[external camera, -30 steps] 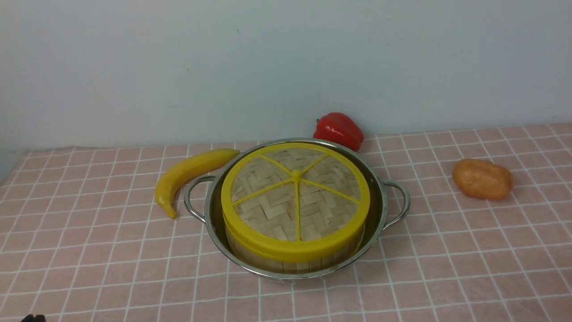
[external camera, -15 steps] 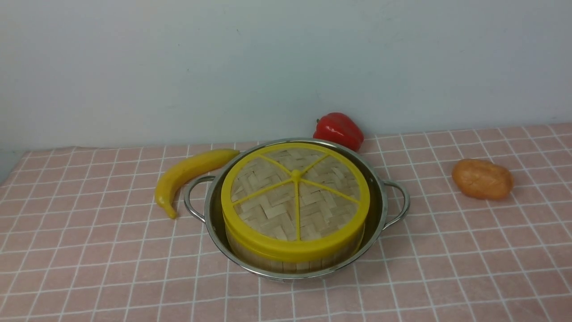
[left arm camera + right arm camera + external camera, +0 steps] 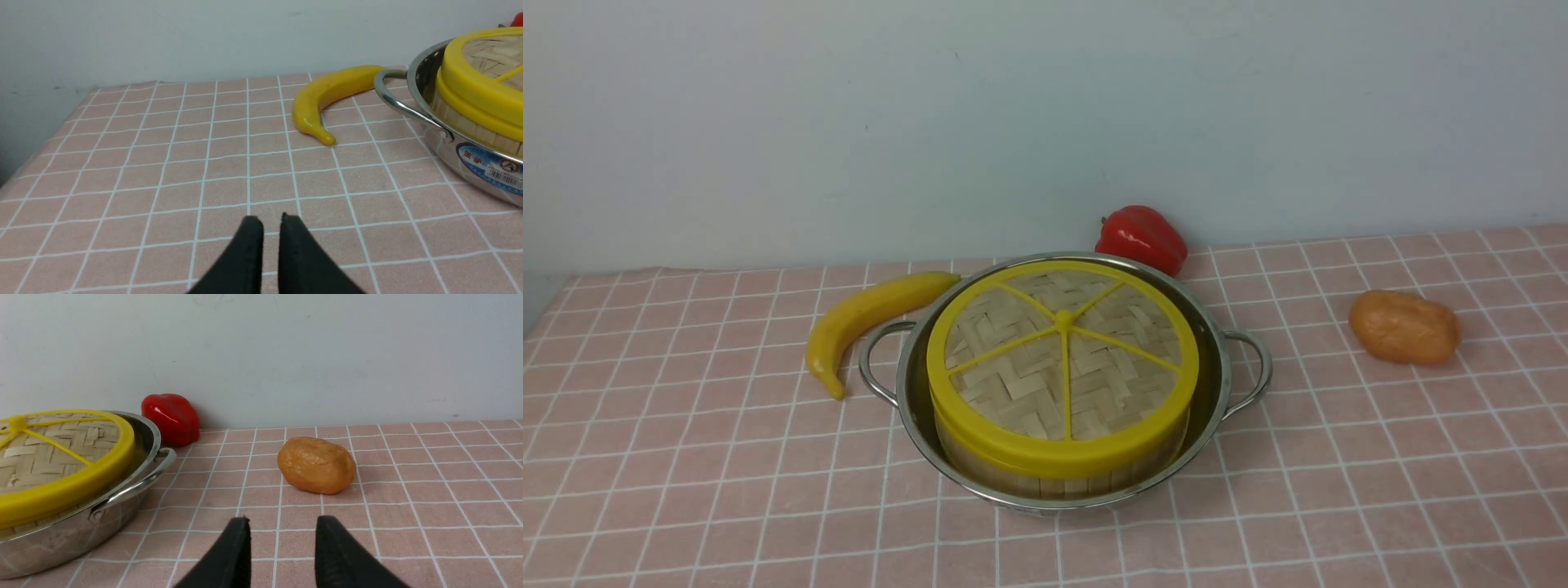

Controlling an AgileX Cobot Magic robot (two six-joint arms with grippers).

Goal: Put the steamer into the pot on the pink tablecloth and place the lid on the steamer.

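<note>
The pot (image 3: 1215, 371) sits mid-way across the pink tablecloth (image 3: 686, 457). Inside it stands the steamer (image 3: 1045, 483), of which only the pale wooden wall shows. The lid (image 3: 1062, 359) lies flat on top of the steamer and hides its contents. Neither gripper appears in the front view. In the left wrist view my left gripper (image 3: 267, 218) hovers over bare cloth, left of the pot (image 3: 449, 159), its fingers a narrow gap apart and empty. My right gripper (image 3: 282, 520) hangs over cloth right of the pot (image 3: 81, 526), part open and empty.
A yellow banana (image 3: 866, 314) lies against the pot's left handle. A red bell pepper (image 3: 1142, 237) sits behind the pot by the wall. An orange potato-like lump (image 3: 1405, 327) rests on the cloth to the right. The cloth's left edge (image 3: 24, 171) drops off near my left gripper.
A dark bit of my left gripper at the front view's bottom left corner has slipped out of sight. The pot, steamer and lid have not moved.
</note>
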